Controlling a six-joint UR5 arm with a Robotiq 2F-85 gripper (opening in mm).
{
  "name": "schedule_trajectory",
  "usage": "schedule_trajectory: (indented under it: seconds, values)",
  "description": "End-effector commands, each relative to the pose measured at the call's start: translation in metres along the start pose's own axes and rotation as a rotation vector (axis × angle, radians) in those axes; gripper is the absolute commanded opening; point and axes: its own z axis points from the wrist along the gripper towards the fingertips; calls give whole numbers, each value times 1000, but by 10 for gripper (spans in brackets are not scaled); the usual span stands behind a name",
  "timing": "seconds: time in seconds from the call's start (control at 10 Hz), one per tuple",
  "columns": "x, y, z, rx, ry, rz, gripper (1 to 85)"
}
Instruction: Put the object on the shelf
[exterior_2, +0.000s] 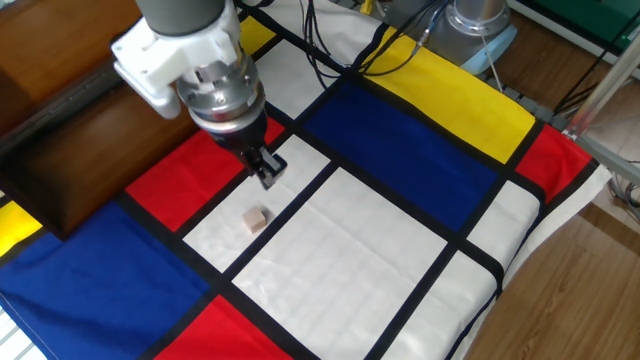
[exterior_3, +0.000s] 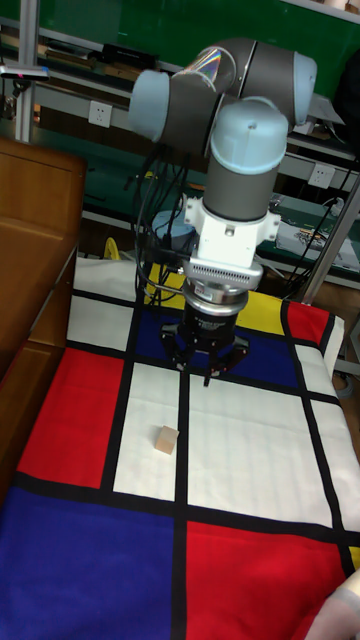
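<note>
One wooden cube (exterior_2: 257, 220), one shelf unit (exterior_2: 70, 120), one arm with one gripper (exterior_2: 267, 171). The cube is small, pale beige, plain on every visible face, no markings. It sits flat on a white panel of the tablecloth (exterior_2: 380, 250), which is printed in red, blue, yellow and white blocks split by black bands. In the fixed view the cube is turned a little so one vertical edge faces the camera; being a cube it has no long axis to speak of. In the tall fixed view it (exterior_3: 166, 440) lies just left of a black band, about midway along its white panel.

The gripper hangs above the cloth, beside the cube and apart from it, not touching; fingers point down at the white panel near the black band. Fingertips are partly open with nothing between them. The dark brown shelf stands at the left edge of the table, well apart from the cube.
</note>
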Motion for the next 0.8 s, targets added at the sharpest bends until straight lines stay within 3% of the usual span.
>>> schedule_trajectory:
  seconds: [0.0,0.7]
  values:
    - [-13,8,11,-18,-39,20,357]
    - [-16,8,31,-9,-87,40,303]
